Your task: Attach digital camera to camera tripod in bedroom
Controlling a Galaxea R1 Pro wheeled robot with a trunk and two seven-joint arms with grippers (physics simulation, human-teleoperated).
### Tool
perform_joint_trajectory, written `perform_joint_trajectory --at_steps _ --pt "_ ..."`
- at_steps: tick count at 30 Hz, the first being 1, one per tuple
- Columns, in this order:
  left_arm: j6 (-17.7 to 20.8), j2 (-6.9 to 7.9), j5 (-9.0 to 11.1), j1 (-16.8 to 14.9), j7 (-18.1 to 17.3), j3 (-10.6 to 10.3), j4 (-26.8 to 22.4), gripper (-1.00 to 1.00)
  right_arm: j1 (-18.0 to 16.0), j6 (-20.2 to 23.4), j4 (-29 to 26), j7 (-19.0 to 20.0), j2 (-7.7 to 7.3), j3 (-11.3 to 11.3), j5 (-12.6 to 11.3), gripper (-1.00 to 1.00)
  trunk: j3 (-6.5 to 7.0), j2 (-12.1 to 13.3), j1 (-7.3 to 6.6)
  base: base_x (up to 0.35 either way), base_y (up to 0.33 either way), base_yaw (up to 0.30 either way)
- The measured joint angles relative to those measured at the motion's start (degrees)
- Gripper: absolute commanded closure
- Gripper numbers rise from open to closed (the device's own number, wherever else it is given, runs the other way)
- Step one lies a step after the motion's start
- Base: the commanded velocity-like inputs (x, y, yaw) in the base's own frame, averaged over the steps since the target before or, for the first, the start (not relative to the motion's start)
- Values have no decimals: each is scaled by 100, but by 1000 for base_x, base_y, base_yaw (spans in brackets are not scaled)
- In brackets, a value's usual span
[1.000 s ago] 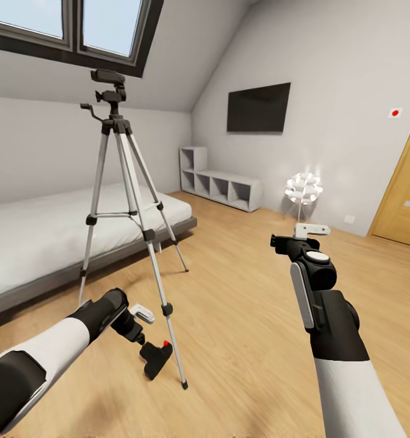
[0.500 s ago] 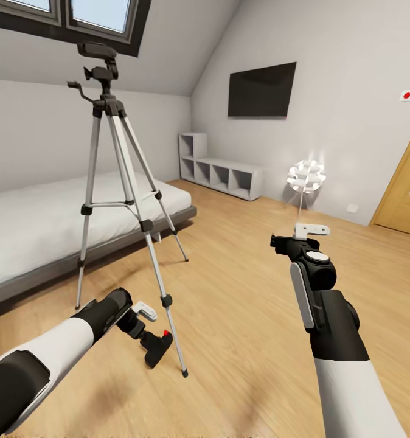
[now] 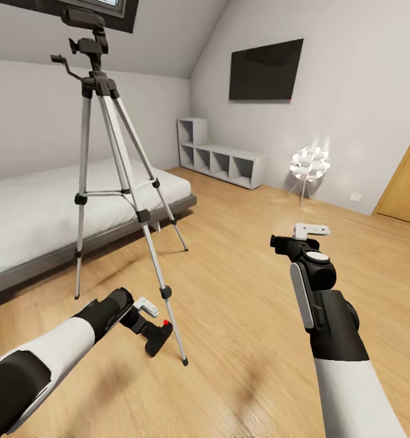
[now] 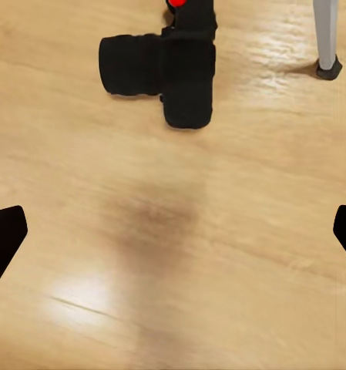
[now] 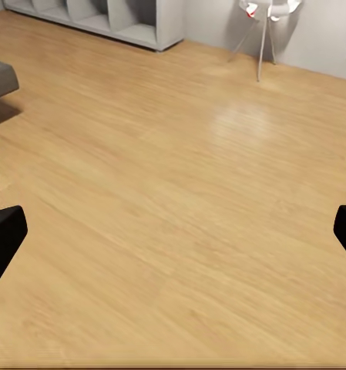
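The digital camera (image 3: 158,336) lies on the wood floor, black with a red button, just beside the front leg of the camera tripod (image 3: 107,152). The tripod stands between the bed and me, its black head (image 3: 86,30) bare at the top. My left gripper (image 3: 144,321) hovers low, right behind the camera, and is open. In the left wrist view the camera (image 4: 169,73) sits ahead of the spread fingertips of the left gripper (image 4: 173,239), with a tripod foot (image 4: 327,65) nearby. My right gripper (image 3: 293,240) is raised over bare floor, open and empty, as the right wrist view also shows (image 5: 173,239).
A grey bed (image 3: 41,213) with a white mattress runs along the left wall. A low grey shelf (image 3: 220,159), a wall TV (image 3: 266,70), a white floor lamp (image 3: 308,165) and a wooden door (image 3: 409,182) line the far and right sides.
The view has shifted, so the room and tripod appear higher and larger. My left gripper has closed in on the camera on the floor. The right arm holds its pose.
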Motion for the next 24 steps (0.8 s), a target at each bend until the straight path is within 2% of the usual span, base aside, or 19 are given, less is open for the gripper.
perform_joint_trajectory --at_steps 4,7,9,14,24 --pt "-4 -54 -5 0 49 0 -2 -100 0 -2 0 3 0 0 0 -100 -89 -5 10 0 0 0" --pt "-4 -105 -3 0 297 1 -8 -100 0 -2 0 0 -2 0 0 -100 -155 -9 18 0 0 0" --pt "-4 -189 2 0 480 2 -5 -100 0 -2 0 3 -2 0 0 -100 -200 -12 23 0 0 0" --pt "-5 -309 -3 0 633 6 -3 -100 0 -2 0 0 -3 0 0 -100 -310 -19 36 0 0 0" --pt "-5 -335 -7 0 671 20 -115 -100 0 -2 0 1 -3 0 0 -100 -532 -32 62 0 0 0"
